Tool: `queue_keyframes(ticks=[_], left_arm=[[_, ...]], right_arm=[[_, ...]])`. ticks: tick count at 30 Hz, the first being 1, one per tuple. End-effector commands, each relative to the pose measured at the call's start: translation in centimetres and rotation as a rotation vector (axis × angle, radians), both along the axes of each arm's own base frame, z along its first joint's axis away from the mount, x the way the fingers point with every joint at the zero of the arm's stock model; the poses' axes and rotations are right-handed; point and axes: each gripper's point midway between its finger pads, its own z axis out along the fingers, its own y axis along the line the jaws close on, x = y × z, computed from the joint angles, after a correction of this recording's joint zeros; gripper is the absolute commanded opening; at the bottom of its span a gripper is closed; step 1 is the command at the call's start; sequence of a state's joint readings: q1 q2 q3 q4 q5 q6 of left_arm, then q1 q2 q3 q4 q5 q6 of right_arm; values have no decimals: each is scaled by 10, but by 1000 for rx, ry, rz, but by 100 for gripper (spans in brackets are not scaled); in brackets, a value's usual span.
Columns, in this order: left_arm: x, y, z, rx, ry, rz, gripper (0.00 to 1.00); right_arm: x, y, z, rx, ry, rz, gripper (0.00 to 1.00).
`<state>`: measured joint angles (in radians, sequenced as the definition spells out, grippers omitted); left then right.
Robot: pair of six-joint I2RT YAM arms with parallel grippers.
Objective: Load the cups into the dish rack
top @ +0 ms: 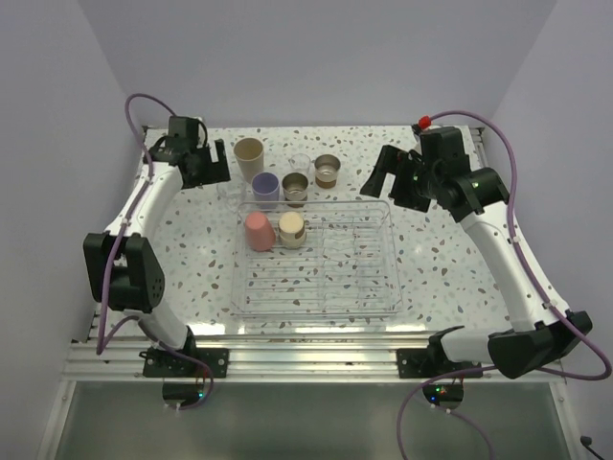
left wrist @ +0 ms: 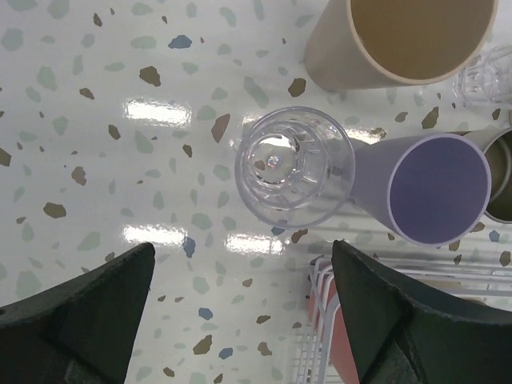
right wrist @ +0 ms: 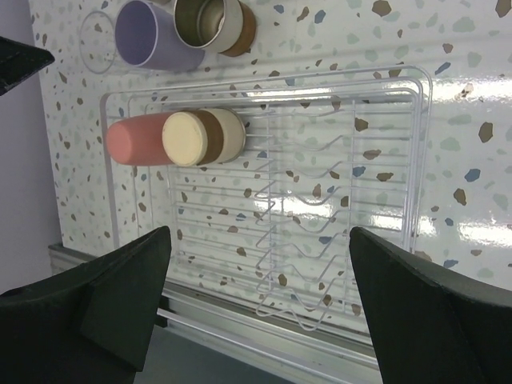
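The left tool [left wrist: 240,248] hangs over the far left of the speckled bench [top: 450,259], its fingers spread wide and gripping nothing. A clear cup [left wrist: 294,166] stands upright just ahead of the fingertips, outside the gap between them. Behind it sits the tall beige cup [top: 249,153], mouth up. The lavender cup [top: 265,185] stands just to the right of the clear one, close against the far wall of the dish rack [top: 316,287]. Farther right on the bench come a steel cup [top: 295,189], a second clear cup [left wrist: 488,72] behind it, and a second steel cup [top: 327,171], all outside the rack.

The rack lies mid-bench, between the two arms. In its far left corner stand two cups just beside each other, the coral-pink cup [top: 259,230] and a short cup [top: 291,228] turned tan base up. The rest of its ribbed floor holds nothing.

The right tool [right wrist: 260,232] hovers by the rack's far right corner, released and wide open, holding nothing.
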<state>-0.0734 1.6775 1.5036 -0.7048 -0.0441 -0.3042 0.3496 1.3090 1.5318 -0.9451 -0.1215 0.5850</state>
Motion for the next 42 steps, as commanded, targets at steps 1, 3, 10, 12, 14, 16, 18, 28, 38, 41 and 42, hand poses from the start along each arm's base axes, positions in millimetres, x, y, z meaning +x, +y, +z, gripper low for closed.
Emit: queue_keyframes(ticks=[1, 3, 10, 12, 14, 16, 18, 28, 38, 41, 42], left_arm=[[13, -7, -12, -40, -29, 5, 93], [17, -7, -23, -41, -18, 7, 93], [32, -9, -60, -52, 31, 14, 83], [36, -9, -71, -50, 47, 19, 73], [39, -8, -79, -50, 58, 23, 57], [41, -8, -84, -56, 63, 24, 47], [42, -8, -90, -58, 75, 26, 31], [44, 4, -44, -87, -26, 77, 0], [30, -24, 63, -369, -310, 35, 0], [21, -40, 97, -462, -399, -30, 0], [15, -52, 109, -516, -418, -91, 0]], right_arm=[[-7, -4, 7, -12, -14, 12, 96], [-7, -5, 6, -16, -10, 11, 96], [-10, -7, 4, -32, 1, 13, 96], [-10, -8, 5, -38, -2, 13, 96], [-9, -8, 6, -41, -3, 12, 96], [-9, -9, 5, -46, 1, 11, 96], [-9, -9, 5, -48, 4, 12, 96], [-1, 3, 9, -5, -3, 44, 96], [15, 95, 78, 547, -110, 299, 98], [23, 111, 98, 665, -125, 345, 98], [26, 115, 101, 686, -126, 355, 98]])
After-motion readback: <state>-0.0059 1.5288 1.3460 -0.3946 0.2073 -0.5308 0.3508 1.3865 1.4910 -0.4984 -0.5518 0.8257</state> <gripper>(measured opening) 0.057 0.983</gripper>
